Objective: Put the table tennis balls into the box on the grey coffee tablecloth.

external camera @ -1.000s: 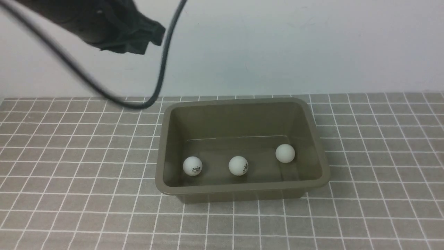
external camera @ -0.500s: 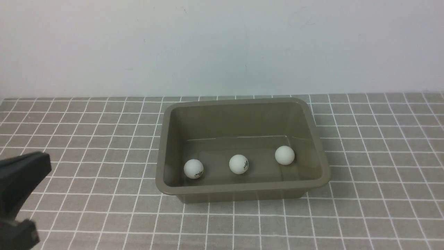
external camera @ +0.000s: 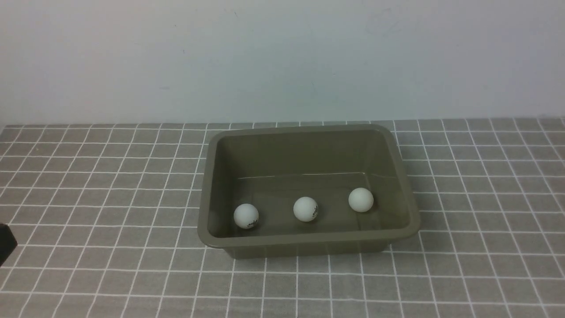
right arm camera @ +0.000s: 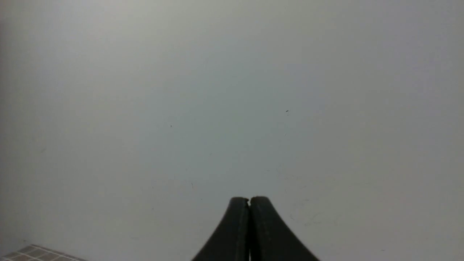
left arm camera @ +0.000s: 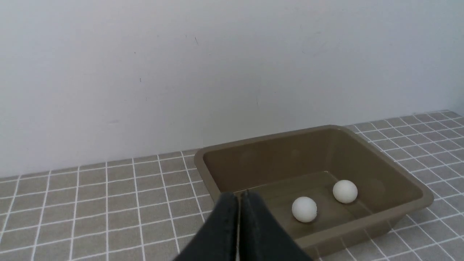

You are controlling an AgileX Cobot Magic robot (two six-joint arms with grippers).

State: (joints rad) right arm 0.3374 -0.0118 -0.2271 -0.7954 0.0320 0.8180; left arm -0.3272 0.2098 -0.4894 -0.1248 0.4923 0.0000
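Front view: three white table tennis balls (external camera: pixel 305 209) lie inside the box (external camera: pixel 309 239), in a loose row along its near wall, none touching another.
Box: an olive-brown tub that stands on the grey coffee tablecloth (external camera: pixel 110 185), just in front of the pale wall (external camera: pixel 282 57).
Cloth around the box: no ball shows on it in any view.
Left gripper (left arm camera: pixel 239 196): its jaws are pressed together with nothing between them. It hangs high above the table, well left of the box, and hides one ball in its wrist view.
Right gripper (right arm camera: pixel 249 199): its jaws are also pressed together and empty. It points at the wall, with the box out of its view.
Step in hand: the placing looks finished, and the arms seem to be pulling back.
Next move: probably nothing is left to pick up, so the arms need only settle clear of the box.
Change from earlier: the left arm hung above the far-left corner of the box a second ago. It has since swung away, and only a dark sliver shows in the front view, well left of the box. The balls have shifted slightly.
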